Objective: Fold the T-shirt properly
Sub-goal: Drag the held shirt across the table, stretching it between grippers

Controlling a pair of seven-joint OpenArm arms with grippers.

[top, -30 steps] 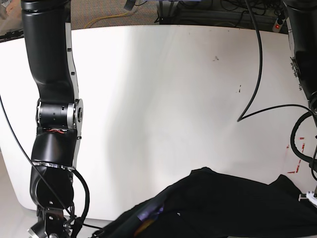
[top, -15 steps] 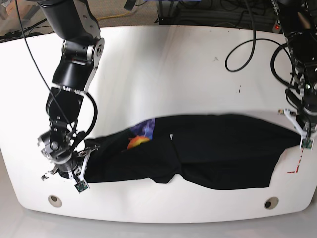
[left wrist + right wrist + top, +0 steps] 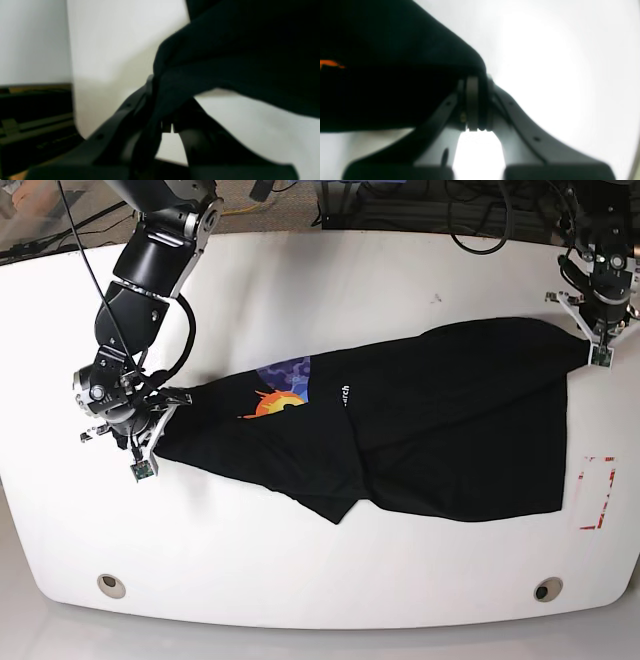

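across the white bench (image 3: 330,580) the t-shirt (image 3: 440,430) is stretched between both tools, its lower edge sagging. the left tool (image 3: 600,340) is clamped on one corner, the right tool (image 3: 150,425) on the opposite end. soft, limp, light cloth is judged; hems or corners are best gripped. cables (image 3: 480,210) are seen beyond the bench.

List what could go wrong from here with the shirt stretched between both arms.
1. The T-shirt lies bunched and creased, graphic half hidden; folding now would likely lock in wrinkles.
2. Left gripper and right gripper pinch only thin edges; further pull might slip one.
3. The hem hangs unevenly near the table front.
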